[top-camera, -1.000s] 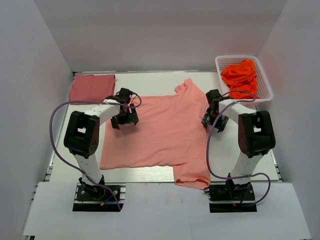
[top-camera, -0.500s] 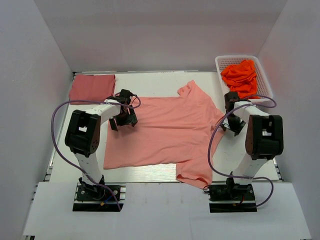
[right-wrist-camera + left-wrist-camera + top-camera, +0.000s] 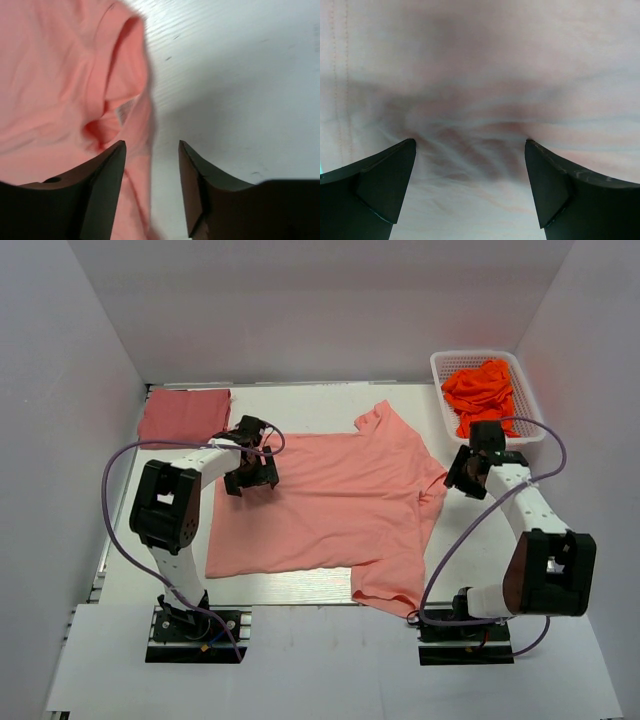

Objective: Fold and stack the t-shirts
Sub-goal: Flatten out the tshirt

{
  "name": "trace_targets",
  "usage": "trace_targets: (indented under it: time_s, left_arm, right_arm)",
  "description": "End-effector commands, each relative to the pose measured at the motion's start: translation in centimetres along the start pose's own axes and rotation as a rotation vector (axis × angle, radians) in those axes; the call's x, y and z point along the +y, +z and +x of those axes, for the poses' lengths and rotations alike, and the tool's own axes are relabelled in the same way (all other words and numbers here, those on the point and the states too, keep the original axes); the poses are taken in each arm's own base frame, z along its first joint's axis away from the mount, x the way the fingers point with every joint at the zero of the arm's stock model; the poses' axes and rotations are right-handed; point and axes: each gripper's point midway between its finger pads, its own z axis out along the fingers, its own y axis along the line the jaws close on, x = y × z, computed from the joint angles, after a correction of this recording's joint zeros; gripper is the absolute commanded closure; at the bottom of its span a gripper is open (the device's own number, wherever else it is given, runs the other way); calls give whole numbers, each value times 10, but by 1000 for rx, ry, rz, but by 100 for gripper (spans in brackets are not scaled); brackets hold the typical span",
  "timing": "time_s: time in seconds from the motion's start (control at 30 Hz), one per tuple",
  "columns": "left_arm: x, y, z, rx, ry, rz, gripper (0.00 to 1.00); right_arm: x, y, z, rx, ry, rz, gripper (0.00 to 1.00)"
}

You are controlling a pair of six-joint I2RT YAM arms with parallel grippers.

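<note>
Salmon-pink t-shirt (image 3: 330, 505) lies spread flat on the table (image 3: 330, 400), neck opening at its right end, hem at its left. One sleeve points far, the other near, and the near one is a bit crumpled. The white neck label (image 3: 125, 107) shows inside the collar in the right wrist view. The rose-red t-shirt (image 3: 183, 415) is already folded and sits far-left of the pink tee, just off its hem corner.

The left gripper (image 3: 250, 472) is on the pink tee's far hem corner. Its fingers are spread wide and hold nothing. In the left wrist view, wrinkles run in between the tips, so they look pressed onto the cloth.

The right gripper (image 3: 465, 472) is just right of the pink tee's collar. Its fingers are partly apart and nothing is clamped. The collar edge lies at the left finger and bare table shows in the gap.

The white basket (image 3: 530, 405) with orange cloth (image 3: 482, 395) stands far-right of the pink tee, just behind the right gripper.

Step, as a judgement: taking hold for the first fold, which has not begun.

- Right: shift over the collar edge so one finger goes under the cloth before closing, and take both layers.
- Left: pinch the hem wrinkle, not just the top layer.
- Lift low and move both ends together so the body stays flat.
- Keep the cable clear of the basket.
</note>
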Motion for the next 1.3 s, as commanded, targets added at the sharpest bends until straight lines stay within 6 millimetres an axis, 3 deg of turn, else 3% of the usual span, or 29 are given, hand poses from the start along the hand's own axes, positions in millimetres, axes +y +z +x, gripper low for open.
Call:
trace_targets:
  time_s: [0.0,0.03,0.1,0.27,0.33,0.53,0.6,0.7,0.8,0.93,1.07,1.2,1.23,1.27]
  left_arm:
    - [-16,-23,-18,-77,7,93,0]
    - [-16,-23,-18,-77,7,93,0]
    - [-16,-22,-13,-64,9,96,0]
    - [-13,-21,-8,-55,10,91,0]
    - [-13,-19,-7,-56,1,92,0]
    - [-12,-13,-3,-39,-6,82,0]
    - [-10,-11,0,-31,-5,77,0]
    - [-5,-8,-1,-38,-4,46,0]
    - [5,-3,2,-29,-32,6,0]
    - [18,6,8,-19,-60,-48,0]
    - [36,17,22,21,-71,-154,0]
    - [40,26,25,43,-72,-193,0]
    - [41,25,20,35,-83,-191,0]
    - [42,27,22,42,-81,-195,0]
  right_arm:
    - [35,1,31,84,-64,-195,49]
    - [42,4,44,127,-61,-243,52]
    - [54,8,50,150,-66,-282,59]
    - [54,31,70,212,-67,-230,55]
    - [48,41,71,220,-42,-176,49]
    - [54,57,59,186,15,-155,50]
    - [54,60,59,190,40,-147,62]
    - [49,60,60,197,69,-108,100]
    - [34,43,56,181,78,-44,100]
    - [-5,13,58,173,62,114,100]
    - [-42,-3,64,181,89,231,100]
    - [-77,-17,77,214,132,346,100]
    - [-82,-19,79,218,141,367,99]
    - [-86,-20,77,214,169,378,86]
